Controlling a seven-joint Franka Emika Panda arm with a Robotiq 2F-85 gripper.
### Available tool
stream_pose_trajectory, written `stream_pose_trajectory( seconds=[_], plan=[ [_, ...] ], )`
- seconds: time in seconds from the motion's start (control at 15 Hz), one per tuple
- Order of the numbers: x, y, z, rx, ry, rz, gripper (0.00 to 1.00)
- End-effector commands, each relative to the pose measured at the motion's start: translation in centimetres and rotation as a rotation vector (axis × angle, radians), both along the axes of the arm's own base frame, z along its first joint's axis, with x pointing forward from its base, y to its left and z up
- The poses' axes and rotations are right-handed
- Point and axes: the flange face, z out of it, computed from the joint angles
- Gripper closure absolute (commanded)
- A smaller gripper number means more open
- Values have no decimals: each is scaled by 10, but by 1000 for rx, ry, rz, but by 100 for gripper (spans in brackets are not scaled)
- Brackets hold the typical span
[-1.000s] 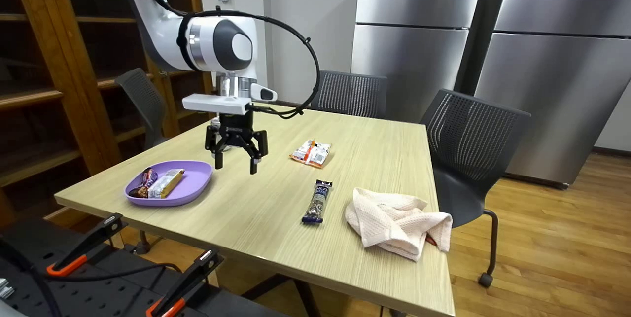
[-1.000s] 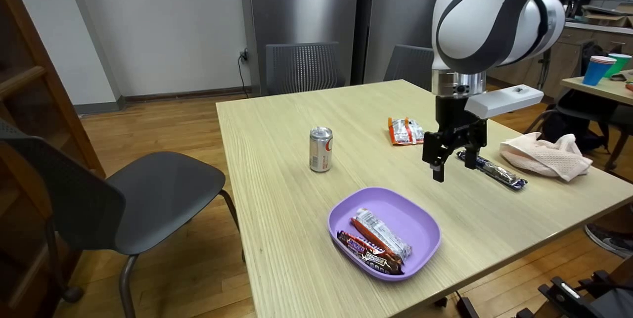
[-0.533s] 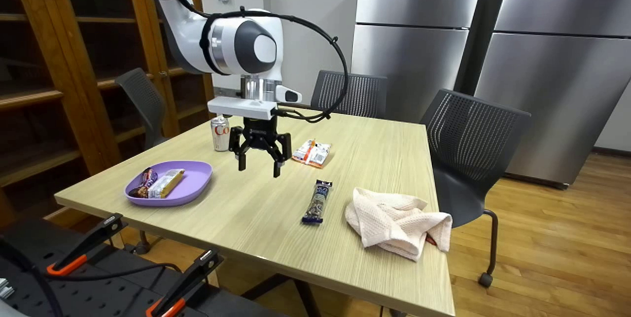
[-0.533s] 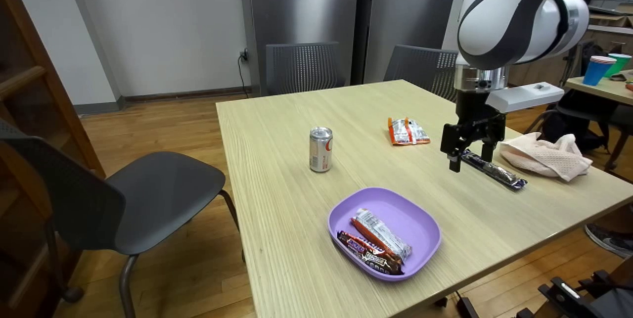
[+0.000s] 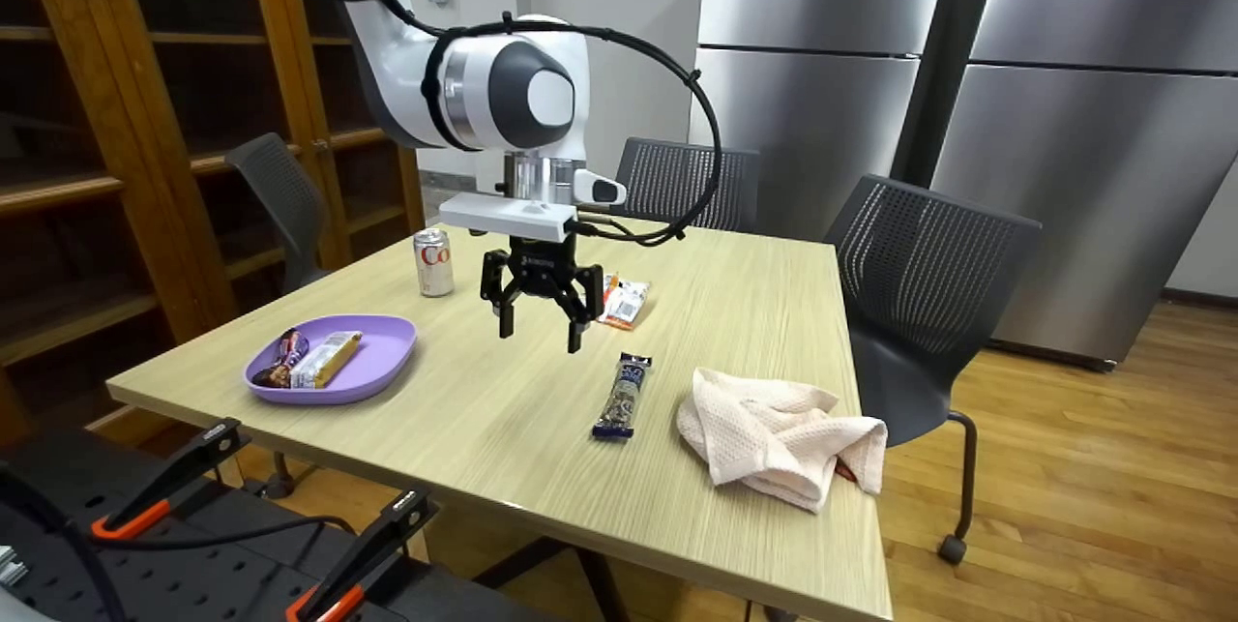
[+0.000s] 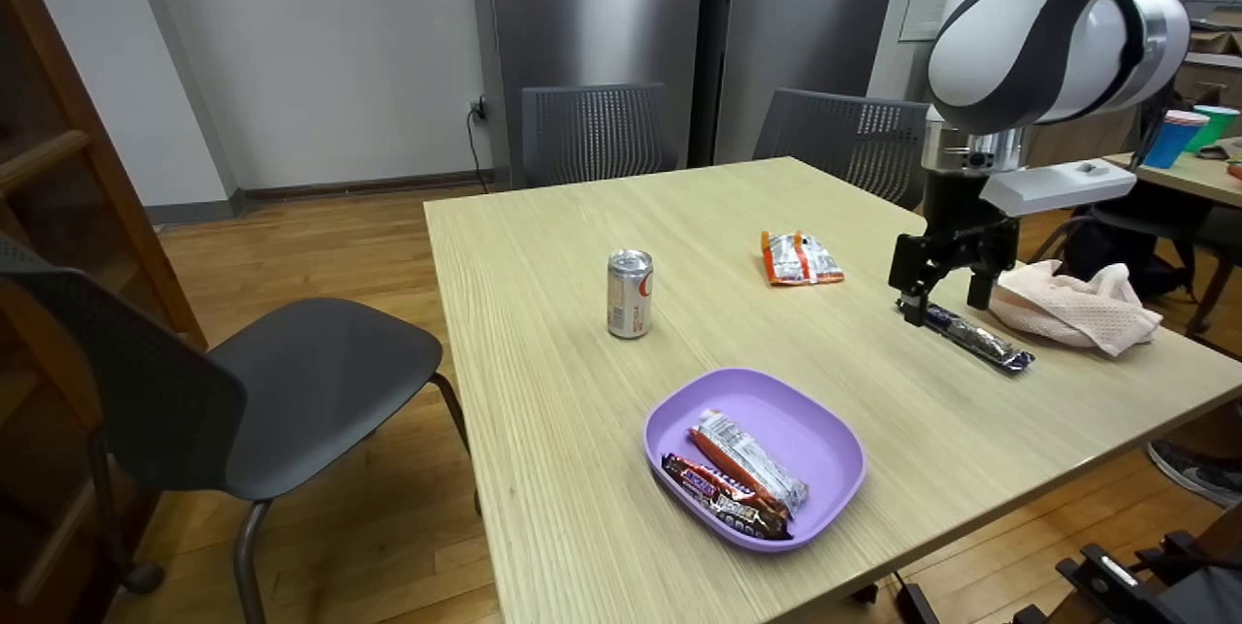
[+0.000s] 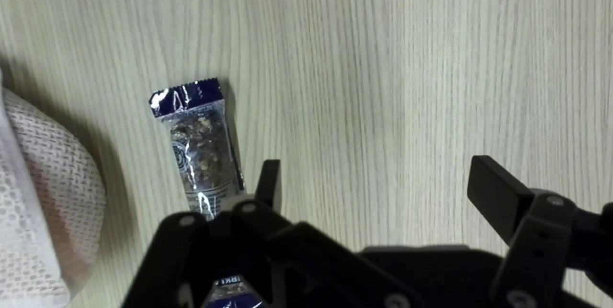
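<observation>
My gripper (image 5: pixel 540 334) hangs above the wooden table, its jaws wide apart with only tabletop between them in the wrist view. Nearest to it is a dark-blue snack bar (image 7: pixel 203 150) with a clear wrapper, lying flat. The bar is left of the gap there, partly hidden under a finger (image 7: pixel 271 183). A pale pink towel (image 5: pixel 774 438) lies crumpled beyond the bar. A purple plate (image 6: pixel 815 444) carries a white-wrapped bar (image 6: pixel 749 462) and a brown bar (image 6: pixel 723 498). An orange-and-white packet (image 6: pixel 800 260) rests farther back, partly behind the gripper in an exterior view.
A silver can (image 6: pixel 630 294) stands upright on the table (image 6: pixel 543 391). Dark chairs (image 5: pixel 928 303) surround the table, and black-and-orange clamps (image 5: pixel 363 554) sit near its front edge. Steel refrigerators (image 5: pixel 812 119) and a wooden cabinet (image 5: pixel 164 119) stand behind.
The open gripper has travelled away from the plate toward the snack bar and towel. The can has come out from behind it in an exterior view. The objects on the table have stayed put.
</observation>
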Motion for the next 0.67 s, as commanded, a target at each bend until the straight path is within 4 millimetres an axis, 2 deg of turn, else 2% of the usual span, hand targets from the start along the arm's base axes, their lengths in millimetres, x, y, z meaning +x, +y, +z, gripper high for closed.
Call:
stream_pose_trajectory(
  seconds=[0.0,0.27,0.6],
  plan=[
    [1,2,-1,0,2,3,0],
    [-4,3,-4,-11,-2,23,0],
    [-3,-13,-10,-13,-43,9,0]
  ],
)
